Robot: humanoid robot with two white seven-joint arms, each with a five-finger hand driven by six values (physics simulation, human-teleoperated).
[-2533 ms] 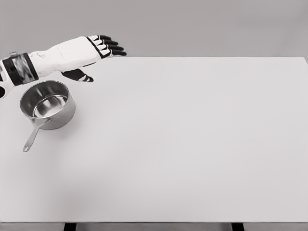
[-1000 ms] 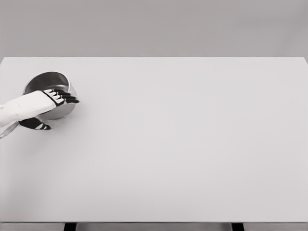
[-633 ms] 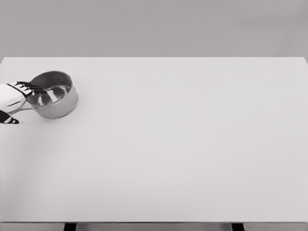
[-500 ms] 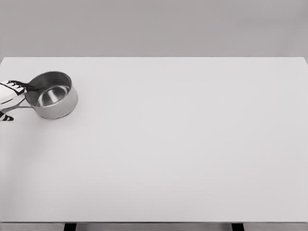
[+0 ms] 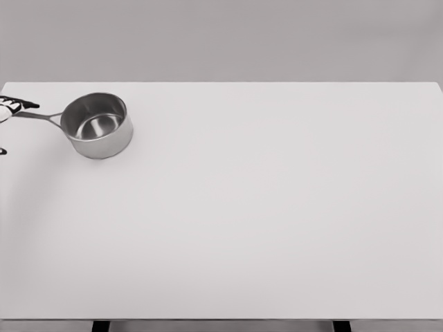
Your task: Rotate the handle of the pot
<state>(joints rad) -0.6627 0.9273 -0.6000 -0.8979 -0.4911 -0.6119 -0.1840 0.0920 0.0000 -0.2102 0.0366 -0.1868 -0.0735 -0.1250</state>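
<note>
Keep the left robot hand (image 5: 10, 107), fingers too cropped to tell apart or together, light on the handle (image 5: 40, 116) tip, sweep slowly, leave the pot (image 5: 97, 133) flat on the table (image 5: 277, 207), far-left.

Only a small part of the robot shows, at the far left edge of the head view: the left hand (image 5: 10, 106), cut off by the frame. It has a white shell with black fingertips (image 5: 29, 105), slim and tapered. A separate small black tip sits lower down on the same edge.
</note>
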